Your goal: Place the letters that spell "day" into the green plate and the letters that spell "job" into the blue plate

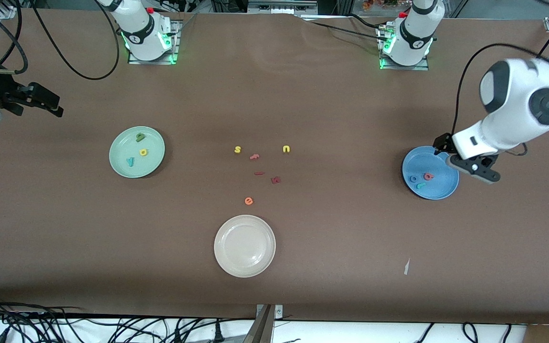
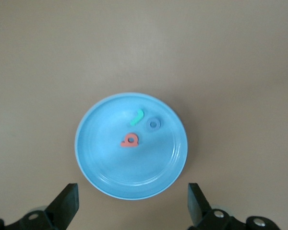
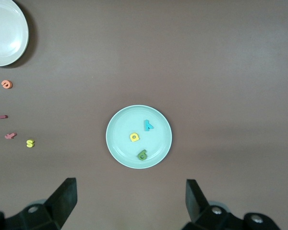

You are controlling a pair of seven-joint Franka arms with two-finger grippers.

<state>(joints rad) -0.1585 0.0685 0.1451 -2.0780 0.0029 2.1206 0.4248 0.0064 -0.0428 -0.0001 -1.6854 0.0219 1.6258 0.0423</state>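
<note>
The left claw (image 1: 470, 164) hangs over the blue plate (image 1: 439, 190), at the edge of the plate toward the left arm's end of the surface (image 1: 350, 267), and covers part of that rim in the front view. Its fingers (image 2: 67, 203) stand wide apart and hold nothing. In the blue plate lie the blue "o" (image 2: 154, 124), the salmon-red "b" (image 2: 130, 141) and the thin teal "j" (image 2: 137, 117), close together but apart.

The right claw (image 1: 41, 102) waits at the right arm's end of the surface, its arm cut off by the edge of the front view; its fingers (image 3: 62, 199) are spread and empty. The green plate (image 1: 153, 159) holds the yellow "a" (image 3: 134, 137), the teal "y" (image 3: 148, 125) and the green "d" (image 3: 143, 155).

Near the middle of the surface lie a yellow "s" (image 1: 238, 149), a yellow "u" (image 1: 286, 149), an orange "e" (image 1: 249, 201) and three dark red letters (image 1: 265, 171) whose shapes are too small to read. The cream-white plate (image 1: 222, 264) sits toward the surface's front edge. A small pale scrap (image 1: 406, 267) lies nearer the front edge, toward the left arm's end; what it is cannot be told.
</note>
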